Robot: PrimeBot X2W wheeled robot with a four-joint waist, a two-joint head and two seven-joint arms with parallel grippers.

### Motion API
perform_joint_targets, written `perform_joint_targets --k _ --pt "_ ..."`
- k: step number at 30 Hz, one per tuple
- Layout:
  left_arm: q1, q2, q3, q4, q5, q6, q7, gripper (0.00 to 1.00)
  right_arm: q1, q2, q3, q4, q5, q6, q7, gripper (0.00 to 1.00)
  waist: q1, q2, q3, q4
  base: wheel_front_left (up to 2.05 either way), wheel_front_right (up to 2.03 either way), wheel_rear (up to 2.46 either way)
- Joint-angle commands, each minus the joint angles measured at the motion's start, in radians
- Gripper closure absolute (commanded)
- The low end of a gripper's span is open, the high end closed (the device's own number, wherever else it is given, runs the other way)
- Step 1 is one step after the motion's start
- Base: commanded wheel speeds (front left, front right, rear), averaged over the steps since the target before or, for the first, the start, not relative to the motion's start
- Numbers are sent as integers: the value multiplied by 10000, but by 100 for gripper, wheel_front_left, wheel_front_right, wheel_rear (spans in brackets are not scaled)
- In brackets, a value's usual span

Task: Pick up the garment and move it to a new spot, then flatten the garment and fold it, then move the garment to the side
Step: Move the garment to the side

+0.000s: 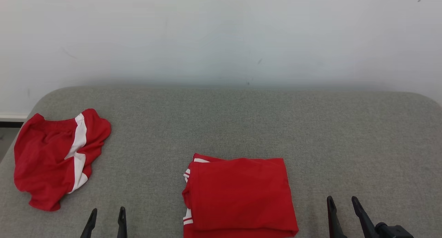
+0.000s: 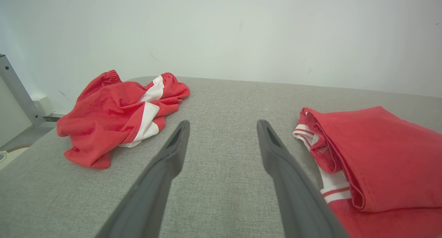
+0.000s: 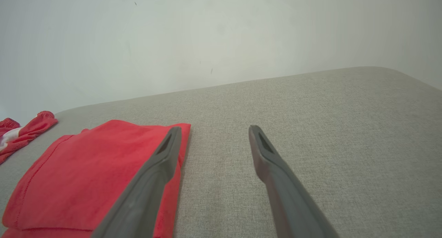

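A red garment lies folded into a neat rectangle at the near middle of the grey padded table; white striped trim shows at its left edge. My left gripper is open at the lower left, apart from the fold, with bare fabric between its fingers. My right gripper is open at the lower right, just right of the garment. Nothing is held.
Crumpled red shorts with a white stripe lie at the table's far left, near the rounded edge. A white wall stands behind the table. A metal frame post is off the left side.
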Motion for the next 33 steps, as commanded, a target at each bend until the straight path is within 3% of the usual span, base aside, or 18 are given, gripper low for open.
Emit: perform_joint_targets --k 1,27,33 --pt "125 30 40 -6 -91 -14 -7 0 0 -6 8 21 -64 -26 -21 0 0 0 -6 -4 0 0 0" --pt "71 -33 107 88 -68 -14 -7 0 -139 -5 -48 76 -223 -26 -21 0 0 0 -17 45 0 0 0" --pt "-23 -45 58 110 -114 -14 -7 0 -709 -5 412 697 19 -26 -21 0 0 0 43 168 0 0 0"
